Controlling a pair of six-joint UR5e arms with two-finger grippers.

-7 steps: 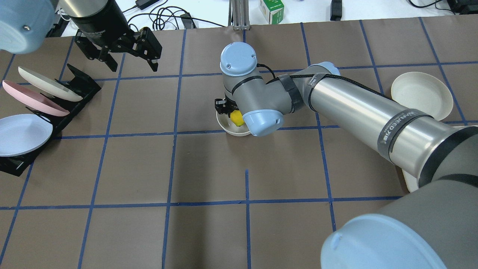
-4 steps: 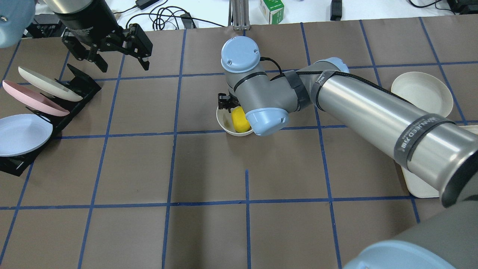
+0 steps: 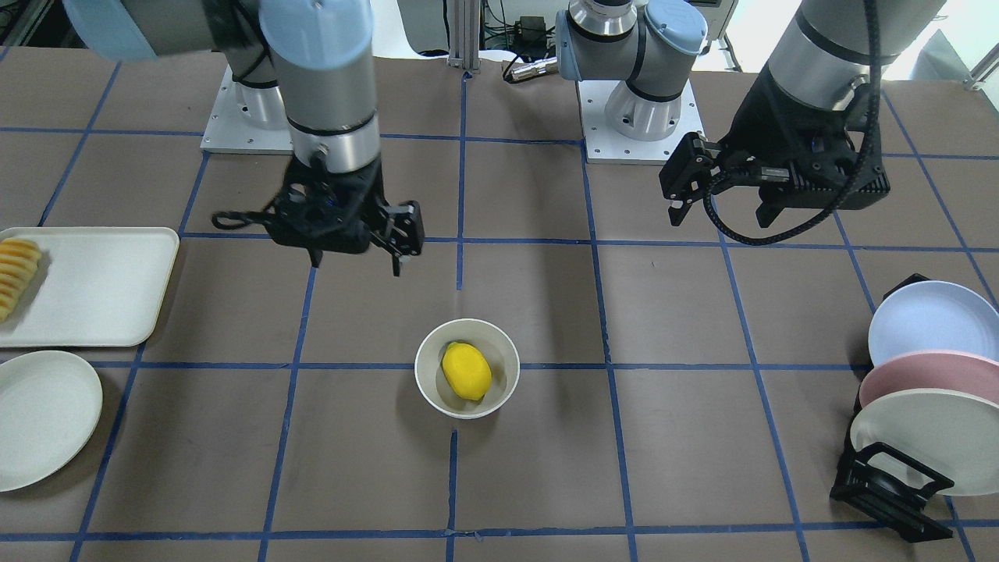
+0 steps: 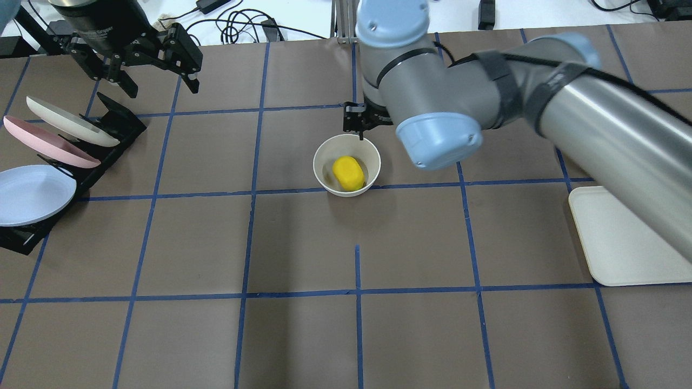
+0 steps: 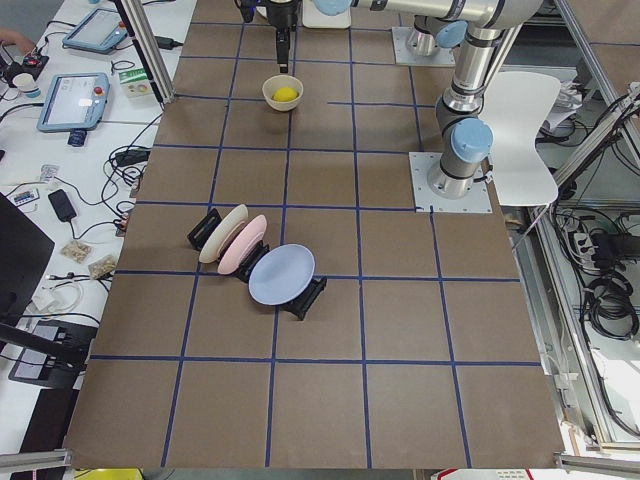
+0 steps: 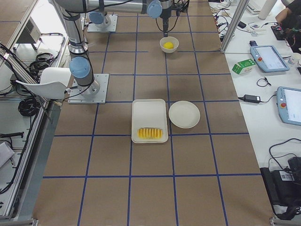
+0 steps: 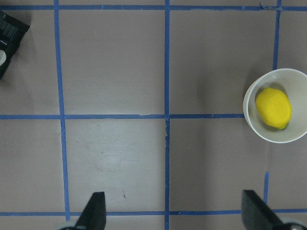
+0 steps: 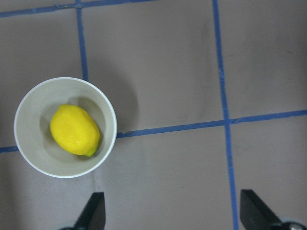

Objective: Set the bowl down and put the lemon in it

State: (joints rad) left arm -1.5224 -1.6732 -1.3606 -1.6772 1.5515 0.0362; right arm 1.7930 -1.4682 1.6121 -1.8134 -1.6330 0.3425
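The off-white bowl (image 3: pixel 428 350) stands upright near the table's middle, and the yellow lemon (image 3: pixel 467 371) lies inside it. Both show in the overhead view: bowl (image 4: pixel 323 158), lemon (image 4: pixel 347 173). My right gripper (image 3: pixel 355 264) is open and empty, raised above the table beside the bowl, on the robot's side. Its wrist view looks down on the bowl (image 8: pixel 29 153) and the lemon (image 8: pixel 75 130). My left gripper (image 4: pixel 162 87) is open and empty, high near the plate rack. Its wrist view shows the bowl (image 7: pixel 250 98) and lemon (image 7: pixel 273 108) at the right.
A black rack (image 4: pixel 116 127) with three pastel plates stands at the table's left end. An off-white tray (image 3: pixel 101 289) with sliced yellow-orange food (image 3: pixel 15 273) and a flat off-white plate (image 3: pixel 43 417) lie at the right end.
My right gripper has lifted out of the bowl and drawn back, leaving the lemon lying in it. My left gripper has moved further toward the far left corner.
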